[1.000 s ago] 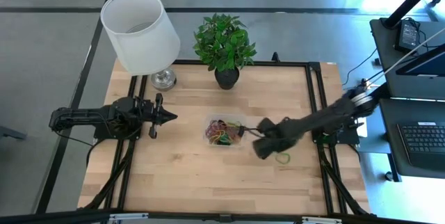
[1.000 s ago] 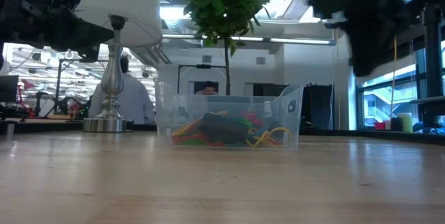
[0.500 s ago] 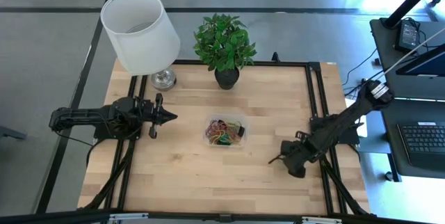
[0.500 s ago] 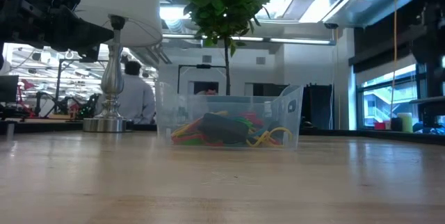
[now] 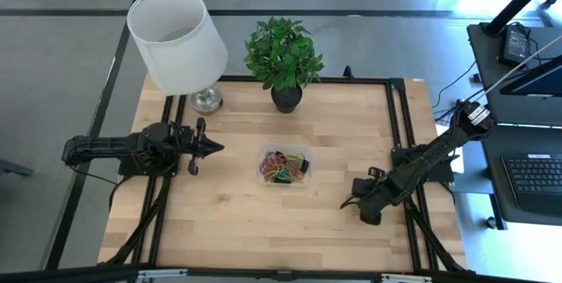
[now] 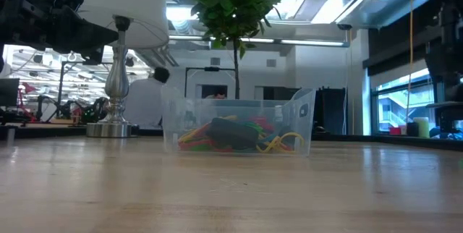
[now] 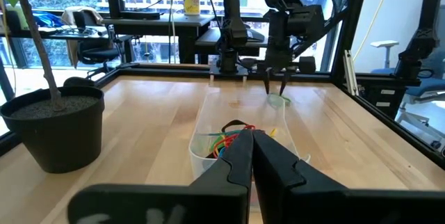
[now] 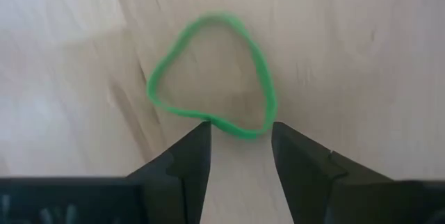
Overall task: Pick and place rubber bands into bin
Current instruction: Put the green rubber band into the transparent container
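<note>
Right wrist view: right gripper [image 8: 238,137] has moved away from the bin [image 5: 284,166]; its open jaws now hang over a green rubber band [image 8: 211,75], ready to grab it.

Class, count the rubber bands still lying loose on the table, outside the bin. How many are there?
1. A green rubber band lies on the wood under the open right hand, right of the bin. The arm may hide others.

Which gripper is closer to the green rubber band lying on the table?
The right. The right gripper is directly over the green rubber band, open. The left gripper is far across the table, beyond the bin.
</note>
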Controlling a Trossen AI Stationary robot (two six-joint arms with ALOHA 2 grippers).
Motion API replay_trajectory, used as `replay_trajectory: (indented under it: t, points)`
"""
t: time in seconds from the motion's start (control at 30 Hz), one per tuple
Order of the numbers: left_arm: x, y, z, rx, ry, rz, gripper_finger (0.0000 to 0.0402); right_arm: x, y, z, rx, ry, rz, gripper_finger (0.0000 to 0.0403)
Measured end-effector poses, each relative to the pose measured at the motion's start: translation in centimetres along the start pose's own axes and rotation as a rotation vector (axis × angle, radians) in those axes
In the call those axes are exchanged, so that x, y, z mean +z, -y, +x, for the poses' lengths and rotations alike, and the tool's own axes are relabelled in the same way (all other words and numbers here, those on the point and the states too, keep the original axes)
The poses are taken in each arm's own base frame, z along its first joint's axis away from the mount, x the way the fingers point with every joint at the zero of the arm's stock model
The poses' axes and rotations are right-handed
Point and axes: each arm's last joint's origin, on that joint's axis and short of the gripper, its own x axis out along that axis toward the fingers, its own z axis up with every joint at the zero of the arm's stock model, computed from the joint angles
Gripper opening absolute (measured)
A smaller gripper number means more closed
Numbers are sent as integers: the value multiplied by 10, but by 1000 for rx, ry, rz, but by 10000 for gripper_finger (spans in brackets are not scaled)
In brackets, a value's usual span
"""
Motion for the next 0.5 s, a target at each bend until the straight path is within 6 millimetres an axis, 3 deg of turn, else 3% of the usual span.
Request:
replay_trajectory:
  t: [0.5]
  points:
    - [0, 0, 0, 0, 0, 0, 7, 10, -12, 14, -24, 128, -16, 151]
